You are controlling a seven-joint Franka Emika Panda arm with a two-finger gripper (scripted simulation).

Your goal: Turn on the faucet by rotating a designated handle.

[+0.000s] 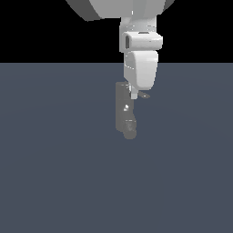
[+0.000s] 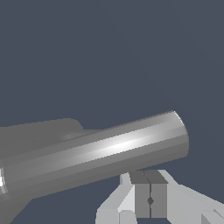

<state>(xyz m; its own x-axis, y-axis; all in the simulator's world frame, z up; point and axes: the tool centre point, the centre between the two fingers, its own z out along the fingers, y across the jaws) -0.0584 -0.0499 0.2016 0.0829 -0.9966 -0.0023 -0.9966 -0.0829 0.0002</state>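
Note:
The faucet (image 1: 124, 113) is a small dull-grey upright body with a knobby lower end, standing on the dark floor mid-scene. Its handle (image 1: 144, 95) is a thin grey rod sticking out of the top toward the exterior view's right. In the wrist view the handle (image 2: 109, 148) fills the frame as a long grey cylinder with a bright streak. My gripper (image 1: 134, 94) hangs straight down at the faucet's top, right beside the handle's outer part. The gripper (image 2: 150, 183) is shut, its pads (image 2: 142, 199) pressed together with nothing between them, tips close against the handle's side.
A flat dark blue-grey floor (image 1: 54, 173) spreads around the faucet. The white arm (image 1: 141, 50) comes down from above, covering the faucet's upper right part.

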